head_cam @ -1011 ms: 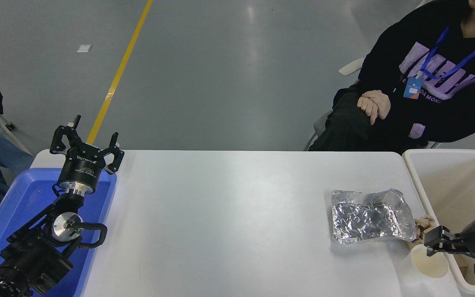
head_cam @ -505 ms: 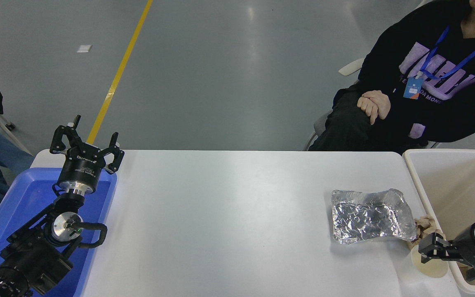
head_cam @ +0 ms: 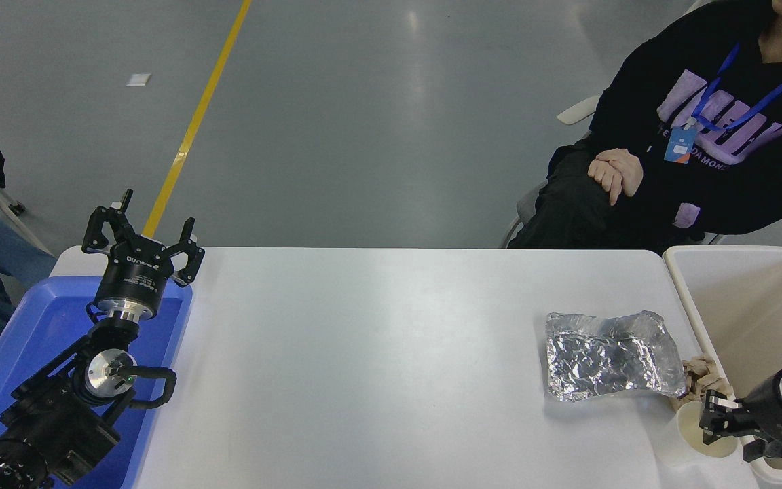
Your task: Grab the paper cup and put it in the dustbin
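Observation:
The paper cup [head_cam: 693,435] stands upright near the table's front right corner, its cream inside showing. My right gripper [head_cam: 723,435] comes in from the right edge, low over the cup's right rim and touching or nearly touching it; I cannot see whether it grips the rim. The cream-white dustbin [head_cam: 686,285] stands just right of the cup at the table's right end, and my right arm reaches across its near corner. My left gripper [head_cam: 143,234] is parked open and empty at the lower left.
A crinkled silver foil bag [head_cam: 608,363] lies just behind and left of the cup, with a crumpled brown paper wad [head_cam: 700,380] between them. A blue tray [head_cam: 38,326] sits under the left arm. A person [head_cam: 703,136] sits at the far right.
My right gripper has come down and slightly back to the right onto the cup's right rim, and its jaws look narrower than before. The cup has not moved. The left arm is still.

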